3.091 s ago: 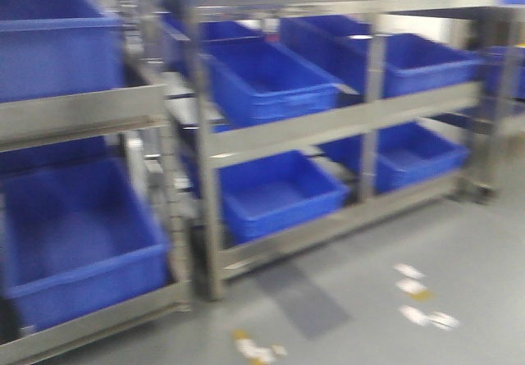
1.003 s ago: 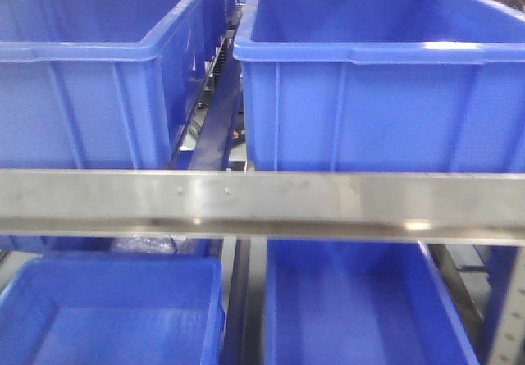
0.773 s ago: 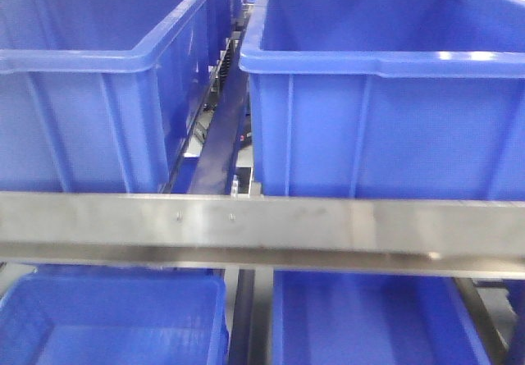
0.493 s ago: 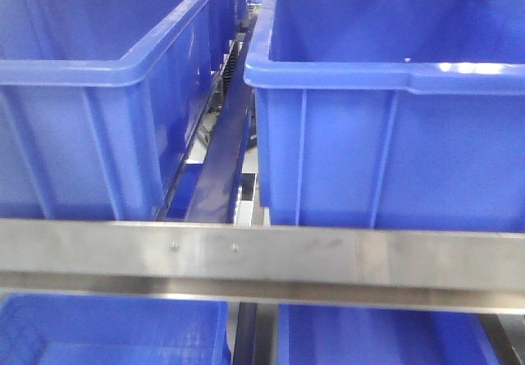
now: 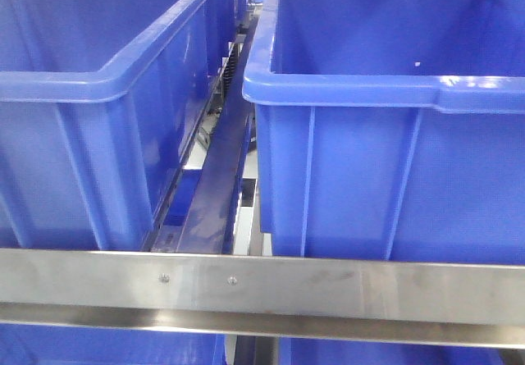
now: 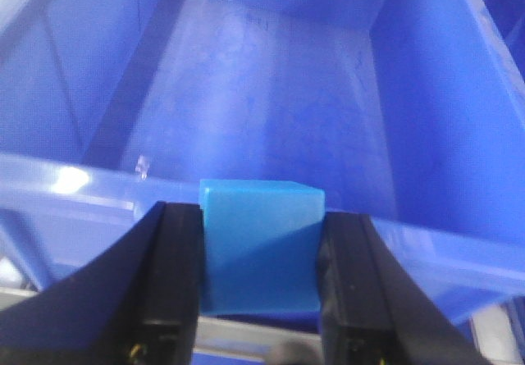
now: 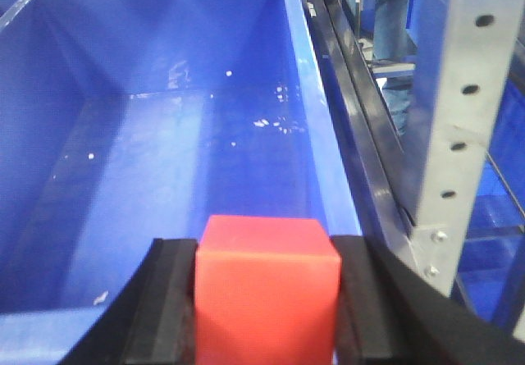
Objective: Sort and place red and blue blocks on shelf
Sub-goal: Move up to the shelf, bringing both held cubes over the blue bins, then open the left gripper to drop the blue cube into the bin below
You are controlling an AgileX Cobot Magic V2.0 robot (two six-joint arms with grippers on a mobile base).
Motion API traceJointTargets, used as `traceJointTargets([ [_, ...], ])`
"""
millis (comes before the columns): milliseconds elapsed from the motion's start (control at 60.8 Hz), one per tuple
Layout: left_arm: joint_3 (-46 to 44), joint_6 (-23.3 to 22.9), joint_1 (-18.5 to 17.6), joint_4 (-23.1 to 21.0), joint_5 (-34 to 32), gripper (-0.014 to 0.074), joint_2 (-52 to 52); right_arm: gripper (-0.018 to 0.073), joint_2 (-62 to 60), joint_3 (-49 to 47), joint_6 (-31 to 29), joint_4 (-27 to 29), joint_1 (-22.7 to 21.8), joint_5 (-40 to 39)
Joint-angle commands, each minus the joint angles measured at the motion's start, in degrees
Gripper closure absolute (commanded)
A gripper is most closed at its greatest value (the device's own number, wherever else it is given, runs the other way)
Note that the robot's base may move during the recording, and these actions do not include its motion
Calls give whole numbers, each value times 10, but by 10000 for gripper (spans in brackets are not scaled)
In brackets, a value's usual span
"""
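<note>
Front view: two blue bins [image 5: 385, 94] sit behind the shelf [image 5: 262, 291] rail.

Left wrist: left gripper [image 6: 258, 287] clamps the blue block [image 6: 261, 246] over a bin rim, probably ready to drop.

Right wrist: right gripper [image 7: 267, 316] pinches the red block [image 7: 267, 287] above another bin.

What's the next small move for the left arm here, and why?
Probably ease the left gripper forward past the near rim of the blue bin, then open. Its jaws are shut on the blue block, which sits right above that rim, with the bin's floor lying beyond it.
</note>
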Motion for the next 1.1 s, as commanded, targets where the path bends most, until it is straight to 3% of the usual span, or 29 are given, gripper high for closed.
traceJointTargets([
  [0,-17,-1,1,1,-51,472,2,503,5,-16,-1,-6,-3,-50],
  [1085,-17,-1,1,1,-51,472,2,503,5,-16,-1,-6,-3,-50],
])
